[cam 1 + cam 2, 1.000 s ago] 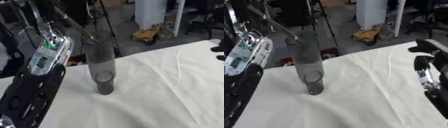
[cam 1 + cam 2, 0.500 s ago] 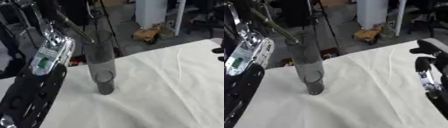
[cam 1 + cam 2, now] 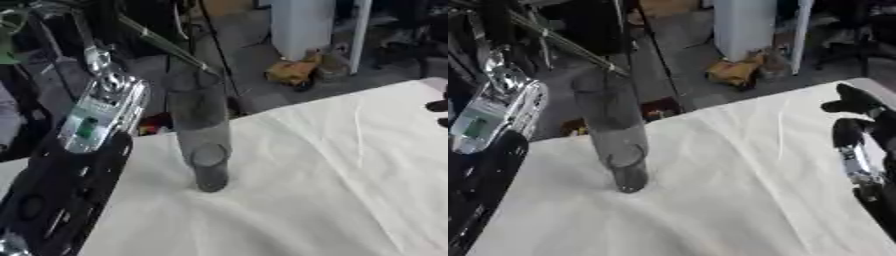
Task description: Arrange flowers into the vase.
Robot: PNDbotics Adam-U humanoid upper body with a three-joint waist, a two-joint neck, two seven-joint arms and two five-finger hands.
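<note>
The right hand (image 3: 857, 131) stood at the right edge of the right eye view, over the far right part of the table. It was black with a silver section below, its fingers (image 3: 852, 99) bent inward at the top and open on nothing. In the left eye view only two dark fingertips showed at the right edge.

The left arm (image 3: 66, 165) rose from the lower left corner as a broad black plate pierced with round holes, capped by a shiny silver section bearing a small green patch. The left hand lay beyond the top left of both views, where the picture was blurred; whether its fingers were curled or straight could not be told.

A thin, straight, pale green stem (image 3: 162, 44) ran down from the upper left at a slant, its lower end at the rim of the vase (image 3: 199, 135). Whether the tip sat inside the rim could not be made out. No bloom was visible; the upper end was cut off.

The vase was a tall, narrow cylinder of smoky transparent glass with a darker, solid base. It stood upright on the table (image 3: 332, 190), left of centre and well apart from the right hand.

The table carried a cream cloth, matte and softly creased.
</note>
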